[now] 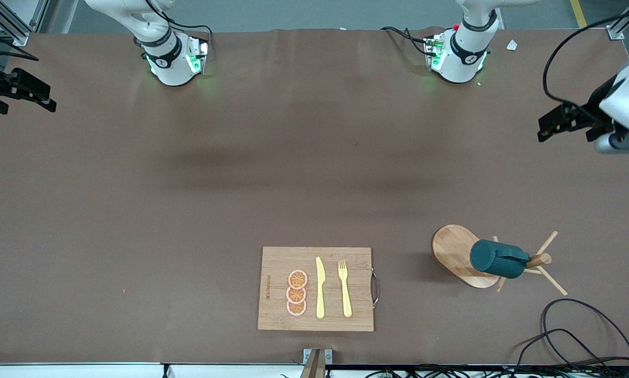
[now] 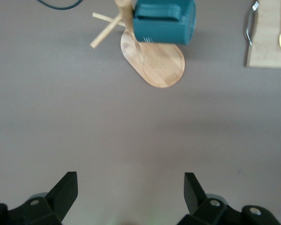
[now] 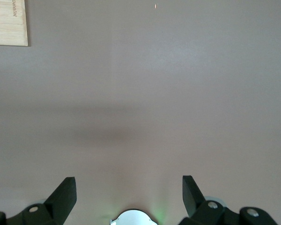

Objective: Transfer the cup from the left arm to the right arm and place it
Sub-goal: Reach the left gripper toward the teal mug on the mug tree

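The cup (image 1: 498, 258) is dark teal and hangs tilted on a peg of a wooden mug stand (image 1: 453, 249), toward the left arm's end of the table and near the front camera. The left wrist view shows the cup (image 2: 164, 21) above the stand's oval base (image 2: 159, 63). My left gripper (image 1: 561, 123) hovers open and empty over bare table at that end, well apart from the cup; its fingers (image 2: 65, 190) stand wide. My right gripper (image 1: 25, 94) waits open and empty over the right arm's end of the table, its fingers (image 3: 65, 192) wide too.
A wooden cutting board (image 1: 277, 315) with a metal handle lies near the front edge and carries three orange slices (image 1: 297, 293), a yellow knife (image 1: 320, 287) and a yellow fork (image 1: 344, 289). Black cables (image 1: 582, 331) loop near the front corner beside the stand.
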Robot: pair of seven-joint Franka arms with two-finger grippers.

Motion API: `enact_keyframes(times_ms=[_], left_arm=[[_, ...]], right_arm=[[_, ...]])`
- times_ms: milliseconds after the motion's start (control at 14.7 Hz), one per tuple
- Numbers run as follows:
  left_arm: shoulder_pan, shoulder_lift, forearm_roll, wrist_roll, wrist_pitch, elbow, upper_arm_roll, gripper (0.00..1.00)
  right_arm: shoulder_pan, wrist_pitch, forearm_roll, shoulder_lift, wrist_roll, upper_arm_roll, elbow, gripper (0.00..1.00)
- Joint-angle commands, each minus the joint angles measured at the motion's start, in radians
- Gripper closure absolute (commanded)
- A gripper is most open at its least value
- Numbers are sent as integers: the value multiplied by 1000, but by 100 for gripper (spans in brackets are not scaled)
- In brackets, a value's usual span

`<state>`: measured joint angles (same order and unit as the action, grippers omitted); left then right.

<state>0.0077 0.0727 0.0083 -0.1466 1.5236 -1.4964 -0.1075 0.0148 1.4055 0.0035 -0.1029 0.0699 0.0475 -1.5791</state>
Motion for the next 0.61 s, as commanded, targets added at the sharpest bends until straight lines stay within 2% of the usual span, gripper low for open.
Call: enact_keyframes(times_ms=[0, 273, 545], left_arm=[[3, 102, -4, -126, -2, 131, -3, 0], [3, 171, -47, -384, 88, 148, -3, 0], [6, 211, -50, -548, 180, 143, -3, 0]], right_arm=[[5, -3, -14, -3, 11, 2, -1, 0], [5, -3, -14, -3, 11, 2, -1, 0], [5, -3, -14, -3, 11, 2, -1, 0]])
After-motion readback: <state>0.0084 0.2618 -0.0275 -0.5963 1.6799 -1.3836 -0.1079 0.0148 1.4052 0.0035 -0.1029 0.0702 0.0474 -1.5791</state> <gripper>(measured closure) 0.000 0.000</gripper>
